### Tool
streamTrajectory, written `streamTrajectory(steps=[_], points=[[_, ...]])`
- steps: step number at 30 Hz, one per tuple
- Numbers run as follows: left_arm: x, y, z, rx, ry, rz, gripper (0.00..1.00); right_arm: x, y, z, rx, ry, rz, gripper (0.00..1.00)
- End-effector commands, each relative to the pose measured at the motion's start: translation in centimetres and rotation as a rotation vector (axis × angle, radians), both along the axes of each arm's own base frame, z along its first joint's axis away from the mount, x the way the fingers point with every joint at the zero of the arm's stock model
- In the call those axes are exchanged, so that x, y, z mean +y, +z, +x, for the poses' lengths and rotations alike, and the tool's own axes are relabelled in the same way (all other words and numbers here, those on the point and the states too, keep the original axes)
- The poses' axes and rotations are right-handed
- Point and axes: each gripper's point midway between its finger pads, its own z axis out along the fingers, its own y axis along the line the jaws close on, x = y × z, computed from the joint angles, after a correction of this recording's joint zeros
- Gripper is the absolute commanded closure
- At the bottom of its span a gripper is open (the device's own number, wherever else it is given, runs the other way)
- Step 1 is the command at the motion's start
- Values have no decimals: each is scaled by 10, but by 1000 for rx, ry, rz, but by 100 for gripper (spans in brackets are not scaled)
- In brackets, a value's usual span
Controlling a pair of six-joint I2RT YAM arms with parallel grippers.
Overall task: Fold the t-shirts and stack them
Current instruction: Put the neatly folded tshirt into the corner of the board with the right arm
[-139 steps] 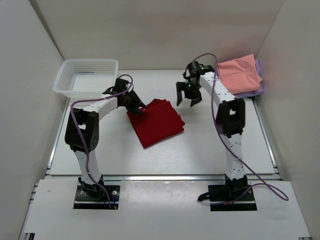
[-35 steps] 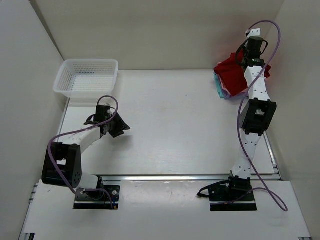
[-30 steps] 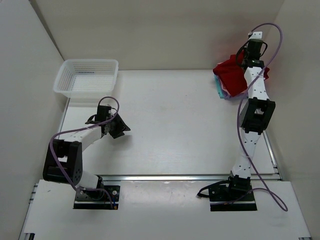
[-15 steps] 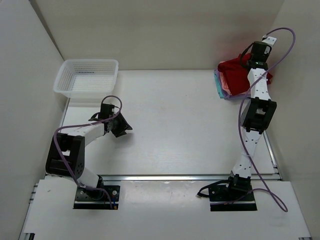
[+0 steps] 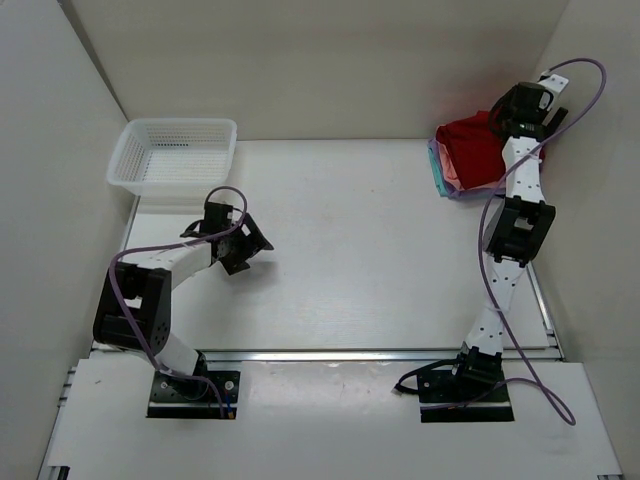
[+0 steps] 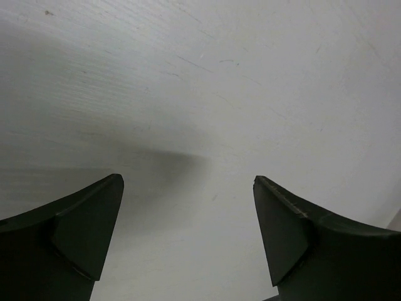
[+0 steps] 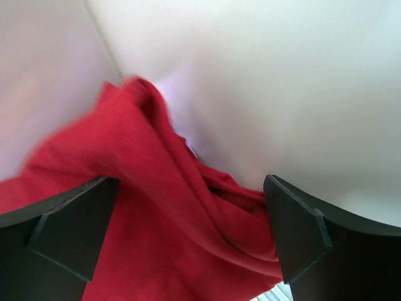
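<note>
Dark red t-shirt [image 7: 150, 244], just beyond spread right end effector [image 7: 189, 188]

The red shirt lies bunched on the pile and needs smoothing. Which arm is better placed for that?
Right. The right gripper hangs over the dark red t-shirt in the far right corner, jaws open. The left gripper sits across the table near the white basket, far from it.

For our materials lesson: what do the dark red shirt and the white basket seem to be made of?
Dark red t-shirt: soft matt cloth, possibly knit. It slumps in loose folds and creases, seen close in the right wrist view. White mesh basket: probably rigid moulded plastic. Its thin walls form a regular open grid and stand upright. Its finish is too small to judge.
</note>
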Motion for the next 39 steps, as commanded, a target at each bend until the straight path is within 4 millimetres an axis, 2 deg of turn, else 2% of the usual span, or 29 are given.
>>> streamTrajectory(steps=[1, 3, 4, 5, 6, 7, 8, 9, 10, 11, 12, 13, 14, 15, 16, 18, 19, 20, 21, 22, 25, 26, 27, 28, 31, 33, 34, 36, 39], points=[[-2, 37, 18, -95, 8, -12, 1, 16, 112, -8, -191, 7, -78, 1], [-1, 51, 18, -123, -2, 9, 2, 36, 127, -14, -171, 61, -89, 1], [-1, 58, 21, -142, -6, 13, 2, 54, 133, -20, -155, 83, -87, 1], [2, 67, 21, -162, -13, 9, 1, 71, 148, -26, -159, 107, -104, 1], [4, 73, 18, -168, -21, 2, 2, 89, 130, -29, -95, 139, -100, 1], [8, 79, 18, -174, -11, 3, 1, 99, 125, -40, -58, 160, -100, 0], [11, 81, 12, -159, -17, 10, 1, 122, 138, -50, -69, 199, -94, 0], [14, 84, 6, -149, -29, 15, 2, 135, 115, -58, -8, 237, -80, 1], [14, 87, 0, -127, -41, 17, 2, 161, 104, -75, 29, 273, -70, 0], [18, 92, -2, -136, -42, 22, 1, 193, 120, -89, 0, 328, -71, 1], [19, 97, -7, -126, -53, 6, 1, 222, 102, -109, 40, 390, -66, 1], [16, 101, -16, -112, -83, -16, 1, 234, 68, -127, 110, 395, -36, 0], [15, 104, -18, -107, -98, -30, 2, 256, 55, -151, 134, 435, -17, 1], [16, 112, -21, -104, -107, -31, 1, 280, 73, -164, 69, 499, 14, 1], [12, 110, -31, -64, -134, -36, 1, 290, 53, -176, 107, 531, 33, 1], [4, 127, -38, -56, -171, -55, 1, 310, 62, -208, 114, 578, 32, 0], [1, 127, -48, -25, -196, -57, 2, 314, 67, -220, 107, 593, 36, 1], [-1, 136, -51, -29, -205, -64, 1, 313, 69, -227, 127, 597, 17, 1], [-3, 140, -52, -29, -211, -74, 1, 314, 84, -237, 104, 618, 22, 1], [-3, 146, -50, -57, -220, -90, 1, 310, 95, -246, 82, 625, 27, 1], [-2, 156, -45, -114, -248, -120, 1, 293, 101, -271, 56, 628, 75, 1], [-4, 157, -43, -132, -264, -125, 1, 289, 87, -276, 85, 625, 86, 1], [-5, 160, -44, -145, -275, -126, 2, 283, 82, -287, 98, 614, 90, 1], [-7, 163, -43, -162, -286, -120, 1, 282, 81, -294, 96, 622, 96, 1], [-6, 169, -39, -182, -300, -106, 2, 283, 61, -312, 160, 636, 109, 1], [-6, 176, -41, -200, -309, -91, 1, 285, 64, -316, 166, 642, 127, 0], [-5, 178, -40, -208, -308, -79, 2, 286, 60, -321, 183, 645, 126, 1], [-5, 176, -43, -209, -320, -42, 1, 289, 53, -327, 206, 657, 117, 1], [-6, 176, -45, -209, -324, -54, 1, 286, 55, -334, 182, 641, 146, 1]])
